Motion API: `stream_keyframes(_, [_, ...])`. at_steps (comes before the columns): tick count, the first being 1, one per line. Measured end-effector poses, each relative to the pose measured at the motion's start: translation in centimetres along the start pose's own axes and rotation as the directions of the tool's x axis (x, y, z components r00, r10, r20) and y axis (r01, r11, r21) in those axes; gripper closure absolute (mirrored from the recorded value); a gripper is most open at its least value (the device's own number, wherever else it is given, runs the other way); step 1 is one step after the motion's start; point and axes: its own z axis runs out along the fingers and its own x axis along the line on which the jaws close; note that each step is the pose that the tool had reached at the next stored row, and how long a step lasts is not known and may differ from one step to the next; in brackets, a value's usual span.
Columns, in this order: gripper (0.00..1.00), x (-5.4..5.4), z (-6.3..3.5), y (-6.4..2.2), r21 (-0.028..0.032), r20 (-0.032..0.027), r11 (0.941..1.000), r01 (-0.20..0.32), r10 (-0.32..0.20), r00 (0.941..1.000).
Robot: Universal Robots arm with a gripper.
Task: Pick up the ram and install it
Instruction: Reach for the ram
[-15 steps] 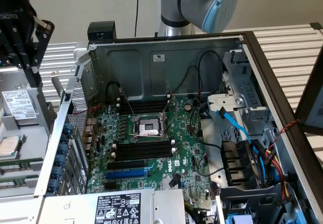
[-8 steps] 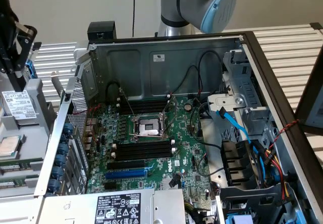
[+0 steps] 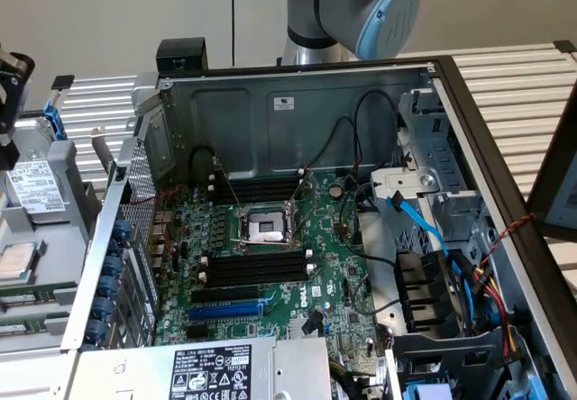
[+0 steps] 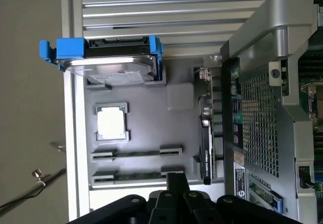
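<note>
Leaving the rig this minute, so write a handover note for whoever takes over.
Hand: shut, empty, above the grey tray beside the case.
Ram: in its tray holder, close to the hand's tips; a second stick sits alongside.
Done: nothing picked up yet.
Left: pickup and install; the black memory slots look empty.

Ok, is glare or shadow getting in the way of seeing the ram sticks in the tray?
Wrist view: the ram sticks sit in even light on the gray tray; glare whitens the CPU lid and streaks the hard drive. Exterior view: the motherboard is evenly lit, while the bay at that view's right lies in shadow.
</note>
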Motion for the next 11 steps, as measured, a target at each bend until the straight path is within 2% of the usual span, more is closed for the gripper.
stream_keyframes(5, [0.89, 1.5, 0.10, -0.12, 0.0001, -0.0004, 1.0000, -0.002, 0.002, 1.0000])
stream_keyframes(7, [0.89, 2.1, 0.16, -0.16, 0.0001, -0.0023, 1.0000, -0.002, 0.002, 1.0000])
stream_keyframes(11, [0.89, 2.3, 0.20, -0.18, 0.0003, -0.0042, 1.0000, -0.002, 0.002, 1.0000])
